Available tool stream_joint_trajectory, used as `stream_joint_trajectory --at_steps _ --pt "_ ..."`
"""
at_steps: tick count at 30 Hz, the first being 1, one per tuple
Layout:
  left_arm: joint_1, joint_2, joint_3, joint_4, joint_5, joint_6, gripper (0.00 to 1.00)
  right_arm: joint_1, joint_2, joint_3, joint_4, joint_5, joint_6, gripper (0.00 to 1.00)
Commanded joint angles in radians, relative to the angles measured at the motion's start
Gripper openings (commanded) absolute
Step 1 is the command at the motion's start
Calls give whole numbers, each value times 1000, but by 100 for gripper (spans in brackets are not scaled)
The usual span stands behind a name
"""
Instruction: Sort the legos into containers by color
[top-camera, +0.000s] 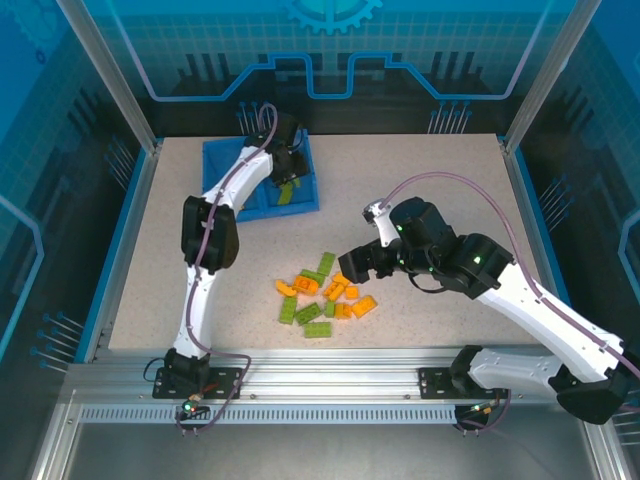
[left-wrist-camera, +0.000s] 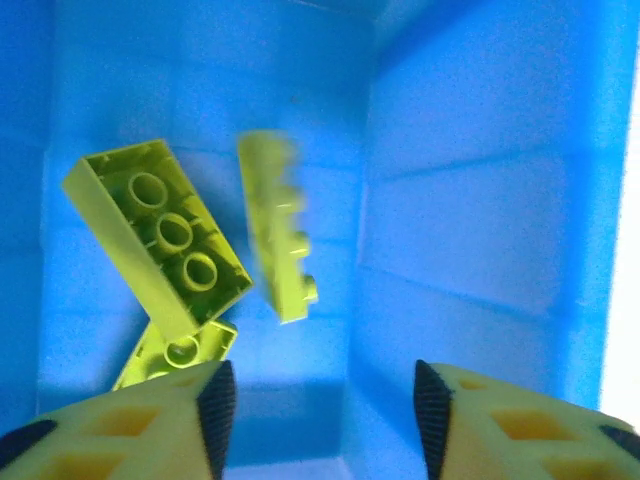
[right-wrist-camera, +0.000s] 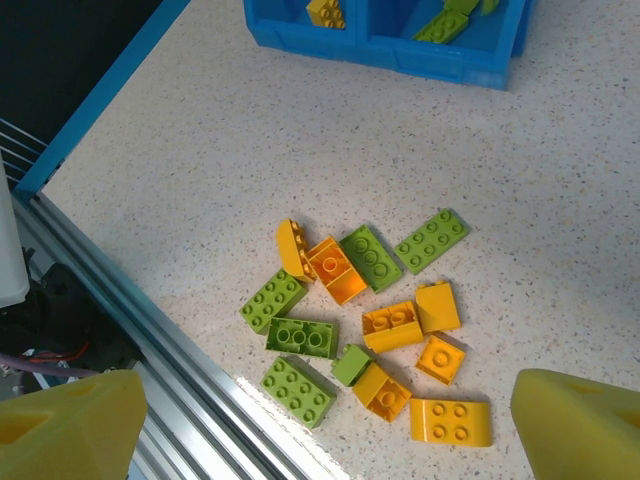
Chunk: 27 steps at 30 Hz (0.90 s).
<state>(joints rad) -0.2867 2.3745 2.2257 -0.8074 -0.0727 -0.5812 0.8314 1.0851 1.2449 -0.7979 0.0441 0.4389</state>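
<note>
The blue tray (top-camera: 222, 170) sits at the back left of the table. My left gripper (top-camera: 288, 165) hangs over its right compartment. In the left wrist view my left gripper (left-wrist-camera: 322, 420) is open, nothing between its pads. Below it lie two lime green legos (left-wrist-camera: 160, 235), and a third (left-wrist-camera: 275, 225) is blurred, apart from the fingers. The loose pile of orange and green legos (top-camera: 320, 295) lies at the table's front centre. My right gripper (top-camera: 352, 265) hovers open beside it. From the right wrist, that gripper (right-wrist-camera: 328, 400) stands wide above the pile (right-wrist-camera: 365, 320).
The tray (right-wrist-camera: 400, 48) holds an orange brick (right-wrist-camera: 325, 12) in one compartment and green bricks (right-wrist-camera: 440, 25) in the other. An aluminium rail (right-wrist-camera: 200, 390) borders the table's near edge, close to the pile. Bare tabletop (top-camera: 430, 190) lies between pile and tray.
</note>
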Motion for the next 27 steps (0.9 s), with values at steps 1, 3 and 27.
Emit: stream_joint_trajectory --at_steps 1,3,27 --pt "-15 -99 32 3 16 27 59 12 -8 -11 -15 16 14 96" --pt "-22 -140 26 -1 15 30 59 12 -3 -14 -9 17 13 96" --pt "-336 -1131 -1177 112 10 323 63 -55 10 -181 101 105 131 97"
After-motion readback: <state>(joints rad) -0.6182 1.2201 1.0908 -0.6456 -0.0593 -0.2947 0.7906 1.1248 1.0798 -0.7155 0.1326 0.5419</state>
